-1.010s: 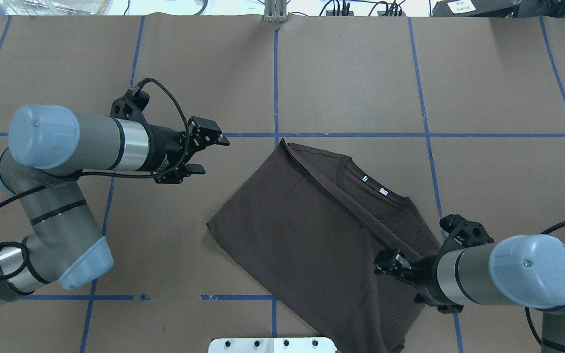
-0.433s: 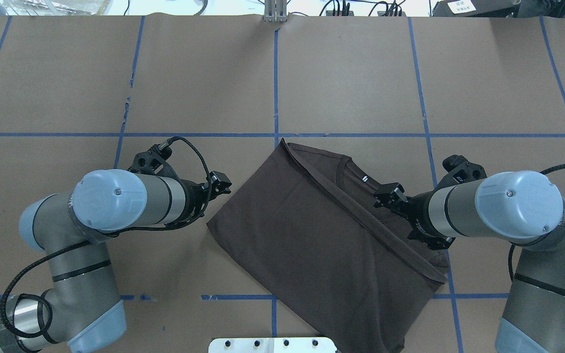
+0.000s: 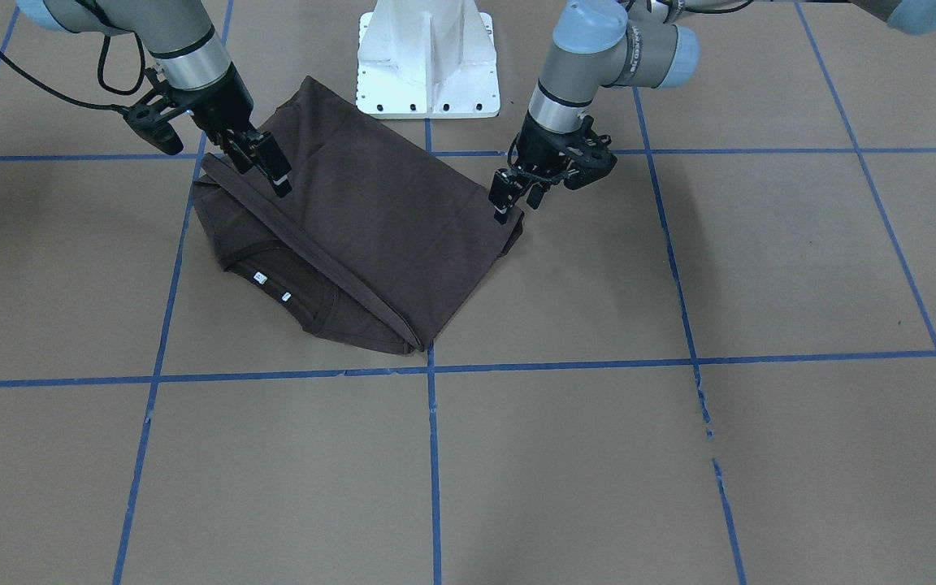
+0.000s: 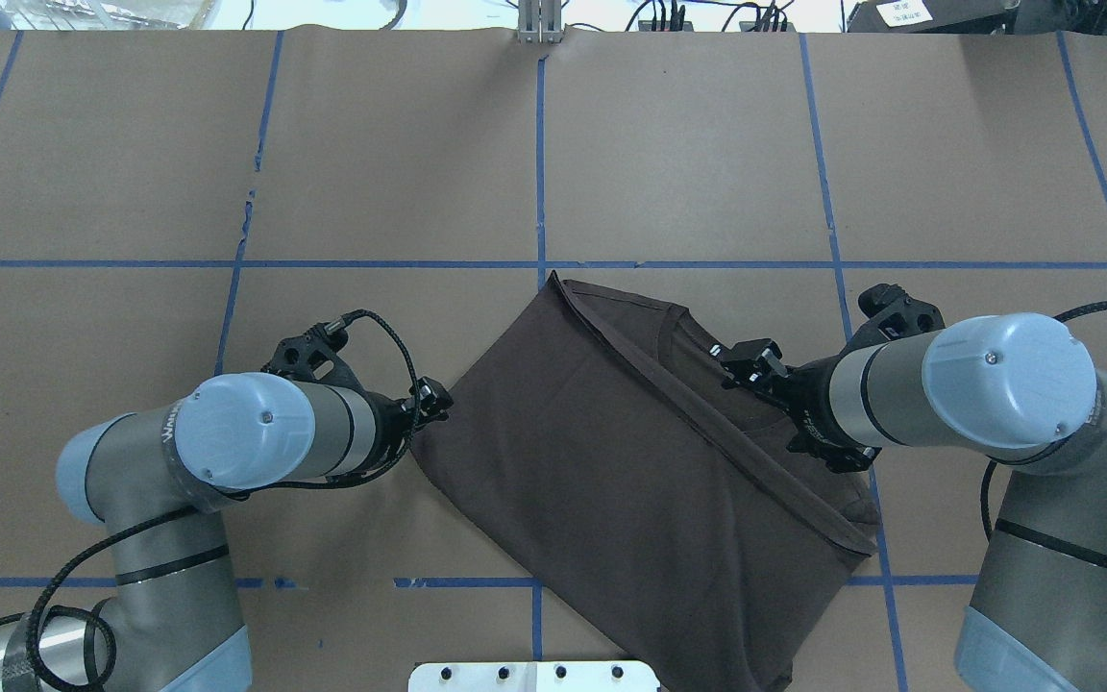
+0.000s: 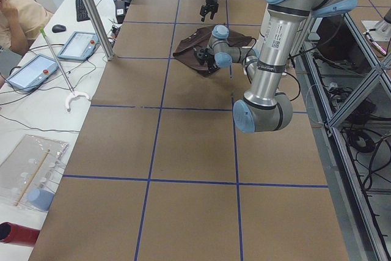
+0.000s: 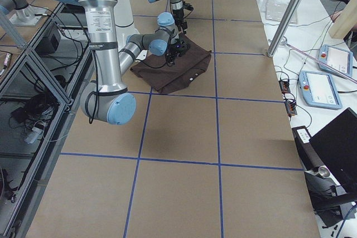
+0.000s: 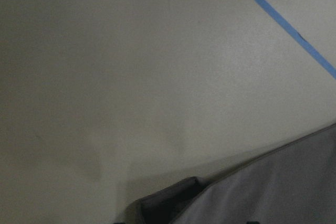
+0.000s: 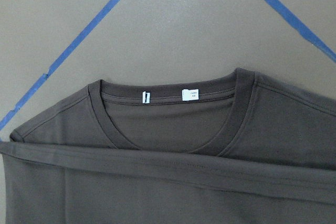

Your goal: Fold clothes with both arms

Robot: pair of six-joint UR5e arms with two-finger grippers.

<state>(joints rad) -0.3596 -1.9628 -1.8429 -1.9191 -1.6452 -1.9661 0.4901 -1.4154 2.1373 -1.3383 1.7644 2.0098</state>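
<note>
Left gripper: positioned at the left-hand corner of the shirt, tips down at the fabric edge. The front-facing view shows its two fingers well apart with nothing between them. The overhead view hides most of them under the left arm. The left wrist view shows only that shirt corner, bare table and one blue tape line.

Lettering on the left arm's shell shows in the overhead view but cannot be read in full.

Shirt: dark brown, lying flat on the table between the two grippers, turned diagonally to the tape grid. One side is folded across the body, and the folded edge runs just below the collar.

Labels: two white neck tags sit inside the collar. The right wrist view shows them best. One bears small print, the other a dark mark. Neither is legible. The front-facing view shows both as white specks.

Right gripper: above the collar area, fingers parted and holding nothing. No finger appears in the right wrist view.

Side views only: tablets on a bench beside the table.
</note>
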